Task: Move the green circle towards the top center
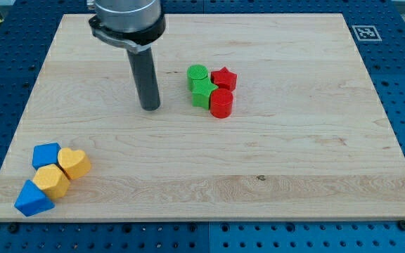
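Currently the green circle (197,72) sits above centre, touching a green star (202,92) below it and close beside a red star (224,78); a red cylinder (221,103) adjoins. The tip (150,107) stands to the cluster's left, apart. No pincer is fitted. Judged light, rigid, free-sliding; push its lower-left edge, avoiding neighbours.
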{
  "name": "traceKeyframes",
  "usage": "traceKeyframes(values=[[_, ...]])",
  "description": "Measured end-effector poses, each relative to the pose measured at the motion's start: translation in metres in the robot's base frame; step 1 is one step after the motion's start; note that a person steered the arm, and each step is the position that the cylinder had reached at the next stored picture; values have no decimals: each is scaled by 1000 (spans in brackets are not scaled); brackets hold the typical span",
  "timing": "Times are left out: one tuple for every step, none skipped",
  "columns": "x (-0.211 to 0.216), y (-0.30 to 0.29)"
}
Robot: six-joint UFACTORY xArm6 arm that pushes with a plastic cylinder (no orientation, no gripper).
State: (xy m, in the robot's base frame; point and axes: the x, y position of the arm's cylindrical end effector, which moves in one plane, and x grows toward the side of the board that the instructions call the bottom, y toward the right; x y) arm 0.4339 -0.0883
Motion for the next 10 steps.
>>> traceKeyframes(values=[[-29, 6], [-53, 11], [-54, 29], [-45, 42], [-26, 56], [-31, 78], [-58, 87], [-73, 91], [-102, 97], [-125, 103]])
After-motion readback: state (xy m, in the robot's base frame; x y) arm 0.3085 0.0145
